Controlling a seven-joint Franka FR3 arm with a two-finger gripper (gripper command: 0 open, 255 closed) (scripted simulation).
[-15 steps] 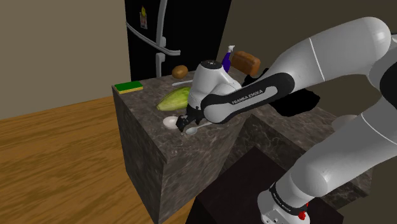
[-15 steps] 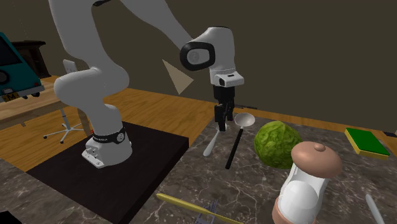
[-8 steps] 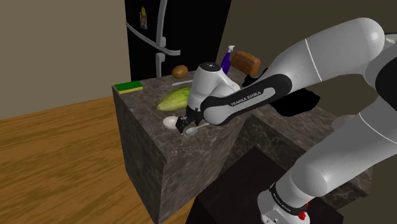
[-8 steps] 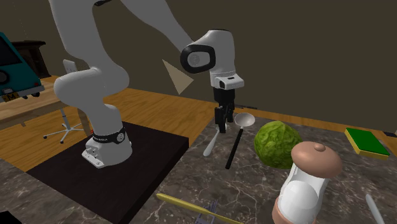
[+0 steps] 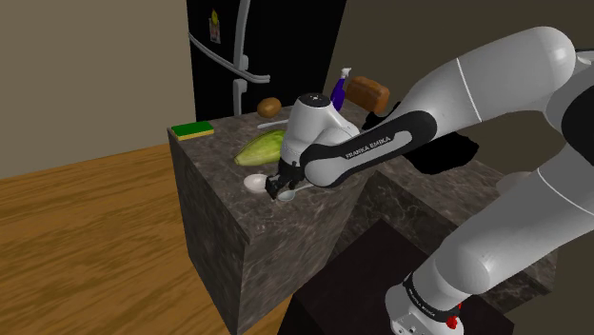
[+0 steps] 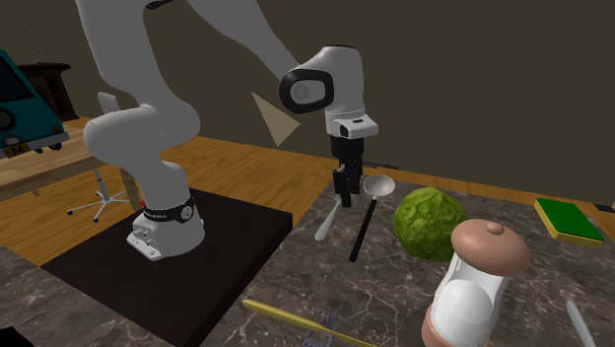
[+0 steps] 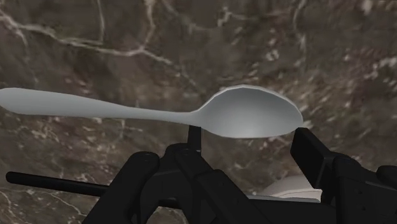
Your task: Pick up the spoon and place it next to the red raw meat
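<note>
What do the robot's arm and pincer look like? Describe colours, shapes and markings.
The arm has rounded white links with dark joints. A black forearm section carries white FRANKA EMIKA lettering. The pincer is all black, with two blocky fingers.

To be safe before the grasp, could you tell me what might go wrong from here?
The open gripper straddles the bowl of the spoon, its long handle off to one side, so the spoon may slip or tilt when lifted. The ladle lies close beside it; a finger could knock it.
</note>
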